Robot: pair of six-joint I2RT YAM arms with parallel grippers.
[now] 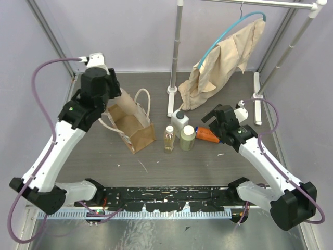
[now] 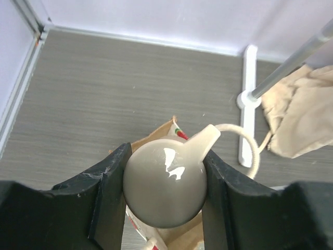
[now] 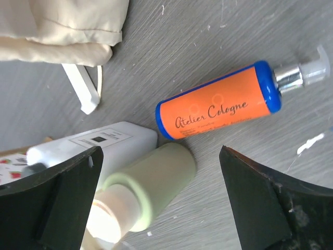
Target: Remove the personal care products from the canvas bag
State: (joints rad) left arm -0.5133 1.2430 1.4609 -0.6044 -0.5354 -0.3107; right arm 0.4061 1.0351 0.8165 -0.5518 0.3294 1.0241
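The canvas bag (image 1: 136, 129) stands open at centre left, and its brown rim (image 2: 154, 139) shows under my left gripper (image 2: 166, 167). That gripper (image 1: 114, 101) is over the bag's mouth, shut on a pale grey-beige round-topped bottle (image 2: 164, 185) with a side spout. Right of the bag stand three personal care products: a white flat-sided bottle (image 1: 180, 121), a slim amber one (image 1: 169, 139) and an olive-green one (image 1: 187, 138). An orange cologne bottle (image 3: 218, 101) lies flat beside them. My right gripper (image 3: 160, 156) hangs open above the orange bottle, apart from it.
A garment rack post (image 1: 175, 57) and its white foot (image 1: 171, 99) stand just behind the bottles. A large beige cloth (image 1: 223, 62) hangs from a teal hanger at back right. Another rack foot (image 1: 257, 99) lies at the right. Walls close in on the left and right.
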